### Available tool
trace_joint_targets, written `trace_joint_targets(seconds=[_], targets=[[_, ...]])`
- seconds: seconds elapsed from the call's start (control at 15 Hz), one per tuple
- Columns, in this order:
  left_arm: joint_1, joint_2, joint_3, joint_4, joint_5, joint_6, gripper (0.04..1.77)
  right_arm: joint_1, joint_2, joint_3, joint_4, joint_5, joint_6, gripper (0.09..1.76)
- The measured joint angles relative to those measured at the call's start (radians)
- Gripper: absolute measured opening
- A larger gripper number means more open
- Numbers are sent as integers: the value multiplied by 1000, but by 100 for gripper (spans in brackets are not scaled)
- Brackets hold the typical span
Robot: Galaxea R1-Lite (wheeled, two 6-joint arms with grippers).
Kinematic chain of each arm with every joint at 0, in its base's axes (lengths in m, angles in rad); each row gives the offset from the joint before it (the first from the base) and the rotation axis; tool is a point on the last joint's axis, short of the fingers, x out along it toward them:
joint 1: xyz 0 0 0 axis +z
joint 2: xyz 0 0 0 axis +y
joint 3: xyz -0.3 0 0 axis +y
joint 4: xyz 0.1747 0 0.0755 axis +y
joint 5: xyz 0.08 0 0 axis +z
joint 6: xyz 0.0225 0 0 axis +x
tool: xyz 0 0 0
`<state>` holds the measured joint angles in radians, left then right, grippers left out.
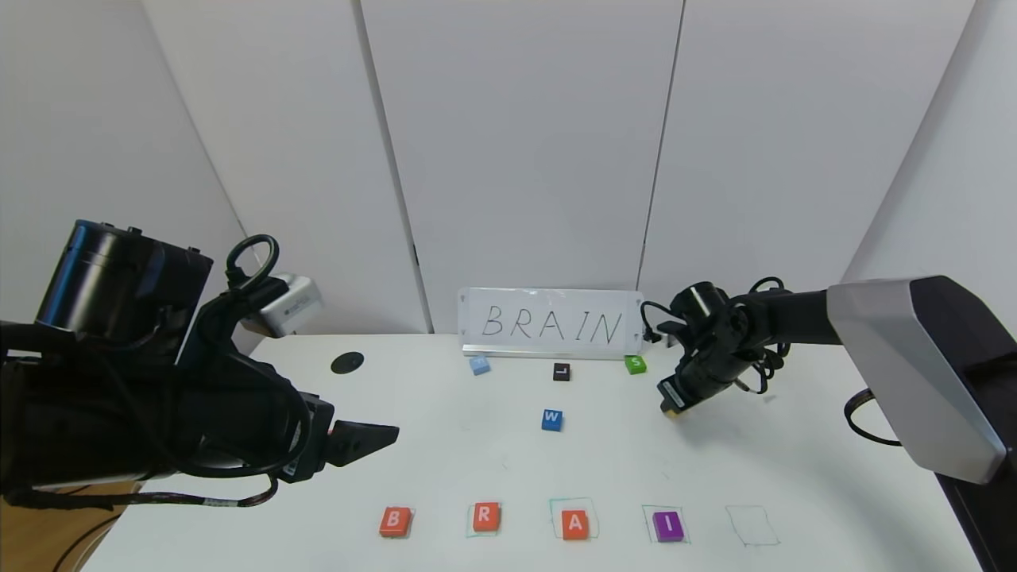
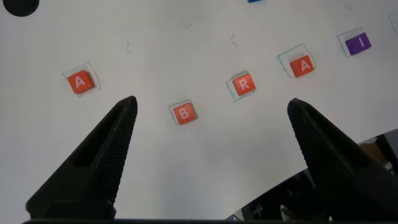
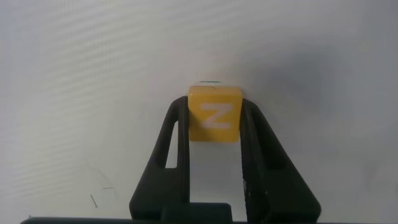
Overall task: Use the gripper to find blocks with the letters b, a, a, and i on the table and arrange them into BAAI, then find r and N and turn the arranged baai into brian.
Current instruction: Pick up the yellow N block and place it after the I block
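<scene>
On the white table [image 1: 477, 461] a front row reads orange B [image 1: 395, 521], orange R [image 1: 485, 516], orange A [image 1: 575, 524], purple I [image 1: 668, 526]. The left wrist view shows B [image 2: 183, 113], R [image 2: 243, 84], A [image 2: 302, 65], I [image 2: 357, 43], and a second orange A [image 2: 81, 82] beyond B, hidden by my left arm in the head view. My left gripper [image 1: 373, 437] is open and empty above the table, behind B. My right gripper [image 1: 674, 407] is down at the table at the back right, shut on the yellow N block [image 3: 213, 115].
An empty green outline [image 1: 752, 526] lies right of I. A sign reading BRAIN [image 1: 552, 324] stands at the back. Near it are a light blue block [image 1: 479, 365], a black L [image 1: 562, 371], a green S [image 1: 635, 364] and a blue W [image 1: 552, 419]. A black hole [image 1: 347, 362] is at back left.
</scene>
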<state>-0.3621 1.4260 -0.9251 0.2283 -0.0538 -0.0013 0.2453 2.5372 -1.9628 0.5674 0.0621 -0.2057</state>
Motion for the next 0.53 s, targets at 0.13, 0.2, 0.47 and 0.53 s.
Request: trace_joint_targets(seconds=[0.13,0.2,0.47,0.53], targets=[[0,3,0,0,0,0,172,-1,-17,12,9,0,-3,53],[0,1,0,1,0,1,172,-2,-33,23,25,-1,-7,53],[1,-3,1,1,1,1,172,-6,-137,151,54,-5,-73,53],[3,-4,1,1,1,2,172,-10,-170,200,52,2,-105,53]])
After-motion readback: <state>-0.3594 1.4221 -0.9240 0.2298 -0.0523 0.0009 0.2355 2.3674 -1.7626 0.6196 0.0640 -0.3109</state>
